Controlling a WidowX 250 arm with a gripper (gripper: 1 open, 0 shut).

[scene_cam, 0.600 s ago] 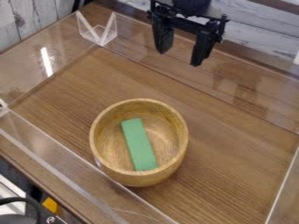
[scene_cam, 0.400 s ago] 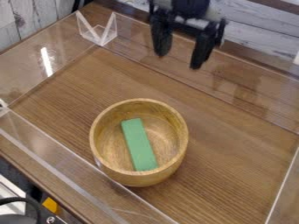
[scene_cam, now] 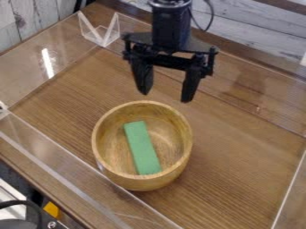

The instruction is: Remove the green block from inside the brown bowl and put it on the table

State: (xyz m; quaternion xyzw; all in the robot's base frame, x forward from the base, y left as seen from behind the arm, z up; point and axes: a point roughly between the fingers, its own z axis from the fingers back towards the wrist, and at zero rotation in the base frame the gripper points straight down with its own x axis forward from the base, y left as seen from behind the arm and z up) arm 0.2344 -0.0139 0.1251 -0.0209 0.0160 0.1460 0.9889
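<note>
Black pincer (scene_cam: 167, 87) is seen pointing downward, its two fingers (scene_cam: 145, 77) spread wide apart with nothing held between them. Below and slightly nearer the camera than the pincer, the brown bowl (scene_cam: 110, 124) is set on the table (scene_cam: 245, 152), apart from the fingertips. The green block (scene_cam: 141, 148) is found lying flat on the bowl's floor, lengthwise, below and left of the pincer. Clear acrylic walls (scene_cam: 72, 168) are noted along the table's edges.

one green block (scene_cam: 142, 148), one brown bowl (scene_cam: 110, 125) holding it, one table (scene_cam: 239, 161), one gripper (scene_cam: 169, 89) with two fingers (scene_cam: 145, 79), at 12 o'clock from the bowl
</note>
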